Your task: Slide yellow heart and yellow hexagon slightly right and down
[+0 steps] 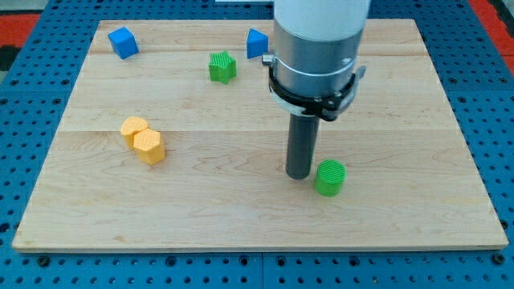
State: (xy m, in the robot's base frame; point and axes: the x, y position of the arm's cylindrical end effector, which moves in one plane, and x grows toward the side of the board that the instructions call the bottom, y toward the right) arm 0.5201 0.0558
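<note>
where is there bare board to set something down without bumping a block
The widest bare patch is the board's bottom strip, below the yellow heart and yellow hexagon and left of my tip. The right side past the green cylinder is also free. It is crowded along the top: blue cube, green block, second blue block.

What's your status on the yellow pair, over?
My tip beside green cylinder, view's right. Yellow heart and yellow hexagon touching, view's left, untouched. Path between clear.
</note>
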